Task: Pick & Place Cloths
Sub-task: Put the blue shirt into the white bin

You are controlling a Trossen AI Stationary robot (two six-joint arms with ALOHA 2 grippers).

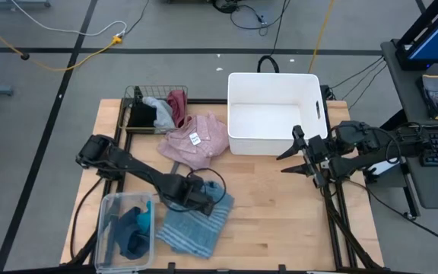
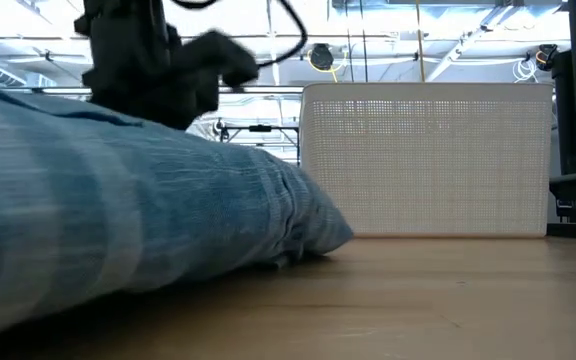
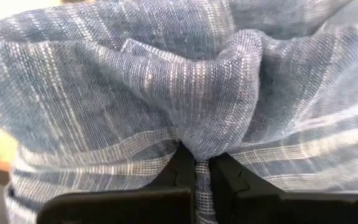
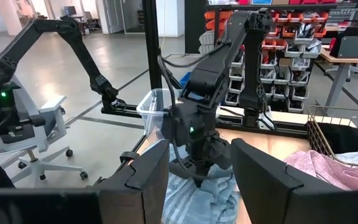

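Left gripper has closed on the blue striped cloth, which is lying on the table near its front edge, just beside the clear plastic bin. In the left wrist view its fingers are sitting closed with a ridge of the striped fabric pinched between them. Cloth is still resting on the wood in the low view.

Right gripper is hovering beside the white bin, jaws standing parted, holding nothing.

Pink shirt with white tag is lying between the wire basket and the white bin. Dark blue and teal pieces are sitting in the clear bin.
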